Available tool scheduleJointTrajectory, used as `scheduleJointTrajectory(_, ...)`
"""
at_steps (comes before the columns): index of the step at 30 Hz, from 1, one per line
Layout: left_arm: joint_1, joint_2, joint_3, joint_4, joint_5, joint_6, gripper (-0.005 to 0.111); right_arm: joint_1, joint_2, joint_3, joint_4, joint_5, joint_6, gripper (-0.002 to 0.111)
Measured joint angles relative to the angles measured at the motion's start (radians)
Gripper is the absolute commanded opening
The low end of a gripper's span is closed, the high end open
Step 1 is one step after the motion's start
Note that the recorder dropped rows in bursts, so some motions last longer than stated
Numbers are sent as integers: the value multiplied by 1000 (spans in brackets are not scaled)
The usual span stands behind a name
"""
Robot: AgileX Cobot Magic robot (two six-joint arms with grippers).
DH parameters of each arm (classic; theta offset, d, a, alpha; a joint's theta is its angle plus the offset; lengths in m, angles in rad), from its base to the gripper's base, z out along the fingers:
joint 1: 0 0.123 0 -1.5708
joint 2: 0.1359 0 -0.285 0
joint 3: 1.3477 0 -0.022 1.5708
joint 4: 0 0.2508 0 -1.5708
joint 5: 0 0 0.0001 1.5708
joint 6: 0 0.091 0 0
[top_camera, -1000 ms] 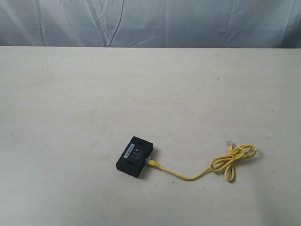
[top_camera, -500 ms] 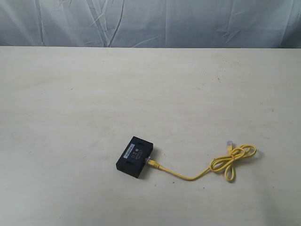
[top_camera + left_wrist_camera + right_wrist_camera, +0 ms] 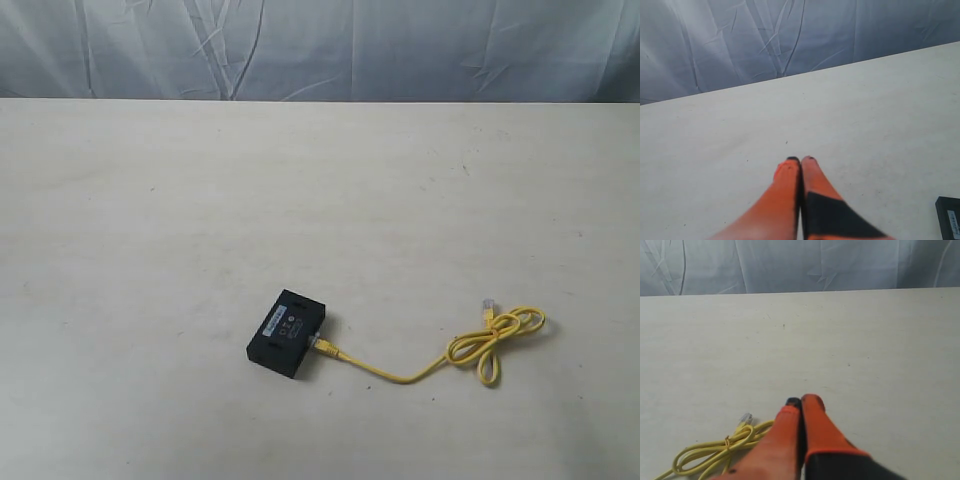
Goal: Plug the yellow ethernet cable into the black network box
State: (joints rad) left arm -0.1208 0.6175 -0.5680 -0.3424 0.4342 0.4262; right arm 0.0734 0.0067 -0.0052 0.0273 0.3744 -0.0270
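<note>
The black network box (image 3: 287, 334) lies flat on the table, white label strip up. One clear plug of the yellow ethernet cable (image 3: 420, 372) sits against the box's side at the port. The cord runs right to a loose knotted coil (image 3: 498, 340), its free plug pointing away. Neither arm shows in the exterior view. My left gripper (image 3: 801, 160) is shut and empty above bare table, the box's corner (image 3: 949, 220) off to one side. My right gripper (image 3: 801, 401) is shut and empty, with the cable coil (image 3: 715, 452) lying beside its fingers.
The pale table (image 3: 320, 200) stretches wide around the box and cable. A wrinkled blue-grey cloth backdrop (image 3: 320, 45) hangs behind the far edge.
</note>
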Motion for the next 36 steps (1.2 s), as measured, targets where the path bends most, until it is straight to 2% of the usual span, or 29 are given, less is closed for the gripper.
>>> scheduleJointTrajectory(20,0,-1,0,3,0,0,0,0,0,0,4,-2,0,0)
scheduleJointTrajectory(25,19,-77,19,52,21,15,0,0,0,0,4,-2,0,0)
scheduleJointTrajectory(31,48,-290,156,167,15,19,0,0,0,0,4,-2,0,0)
scheduleJointTrajectory(34,48,-404,265,229,-29,19,0,0,0,0,4,-2,0,0)
scheduleJointTrajectory(36,48,-506,389,281,-115,22,0,0,0,0,4,-2,0,0)
